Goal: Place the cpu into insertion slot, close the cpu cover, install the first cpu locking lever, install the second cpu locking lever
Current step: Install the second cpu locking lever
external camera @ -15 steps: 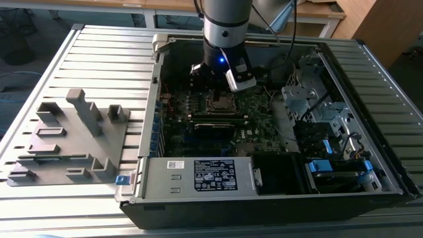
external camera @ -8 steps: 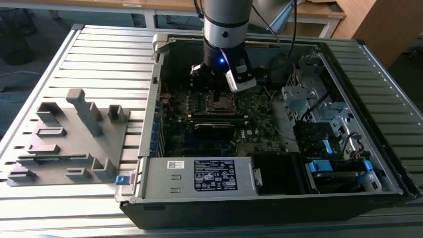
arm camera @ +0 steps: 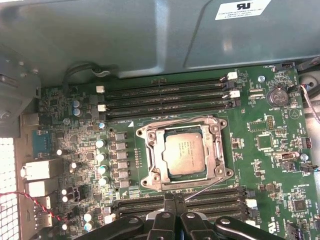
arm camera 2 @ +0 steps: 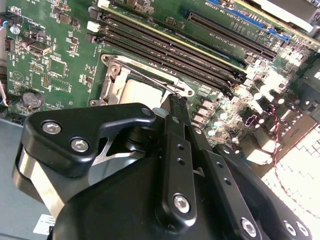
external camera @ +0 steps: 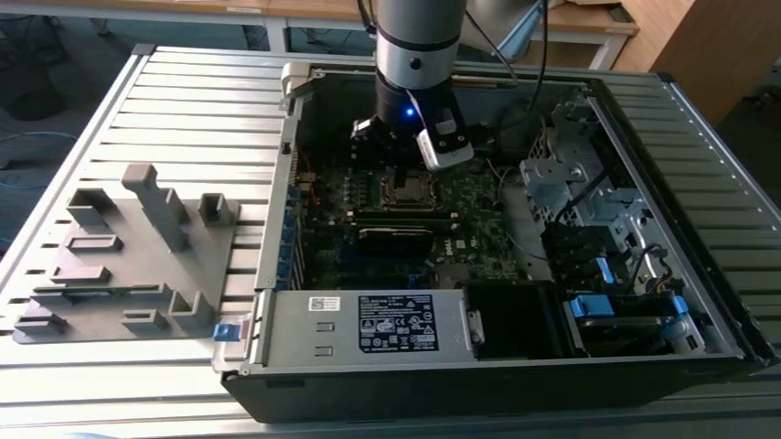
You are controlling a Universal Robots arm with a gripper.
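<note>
With the cpu (arm camera: pixel 184 154) seated in the slot (arm camera: pixel 150 172) under the shut cover (arm camera: pixel 216 150), the gripper (arm camera: pixel 175 197), fingers pressed together, nudges a locking lever (arm camera: pixel 205 189)—a step needing steady downward pressure.

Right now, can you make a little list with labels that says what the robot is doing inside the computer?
place: open computer case on a slatted table
cpu: sitting in the insertion slot, grey top showing
cpu cover: down around the cpu
end effector: shut, fingertips together just beside the socket, near a thin metal lever
memory slots: long black rows on both sides of the socket
</note>
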